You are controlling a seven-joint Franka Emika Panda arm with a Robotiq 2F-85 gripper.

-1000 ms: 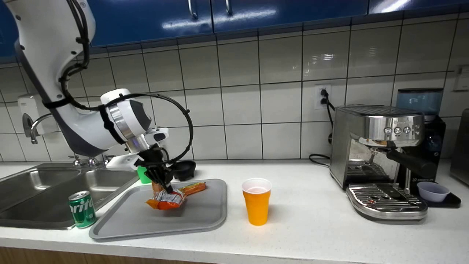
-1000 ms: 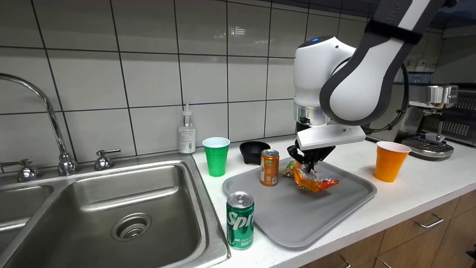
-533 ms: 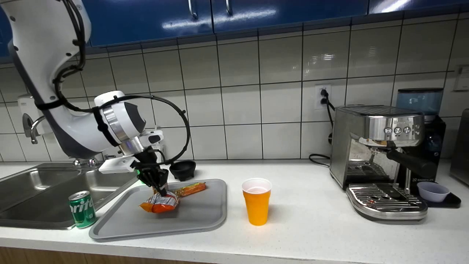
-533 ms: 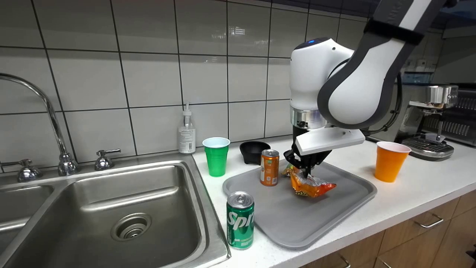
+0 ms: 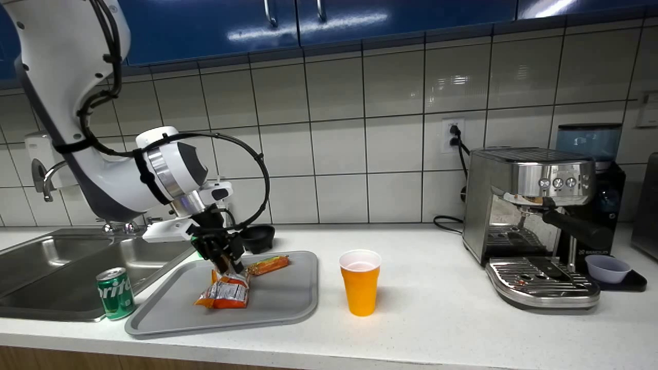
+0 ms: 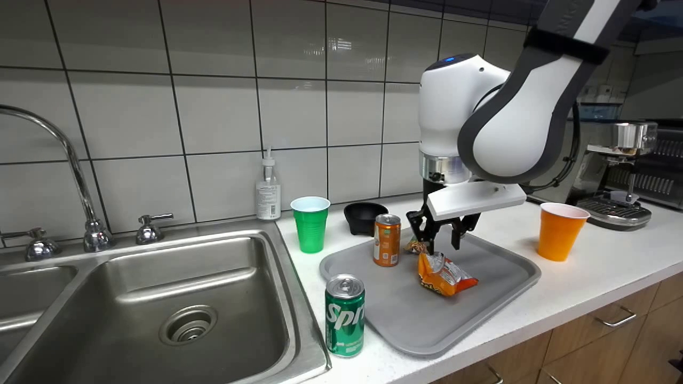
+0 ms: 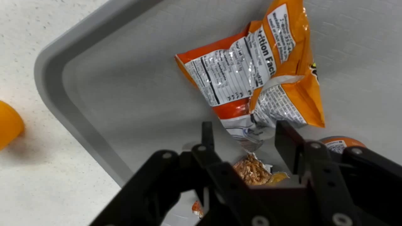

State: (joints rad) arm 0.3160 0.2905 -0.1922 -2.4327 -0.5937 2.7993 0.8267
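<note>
Both exterior views face the wall (image 5: 339,149) across the tray (image 6: 411,304), the wrist view close overhead.

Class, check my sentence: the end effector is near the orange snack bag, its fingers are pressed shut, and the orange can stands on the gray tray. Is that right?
Not quite: the wrist view shows the fingers of the end effector spread apart. It is near the orange snack bag, and the orange can stands on the gray tray, as stated.

arm (image 6: 507,125) bent | tool (image 6: 443,248) angled down | fingers (image 7: 207,138) spread apart
</note>
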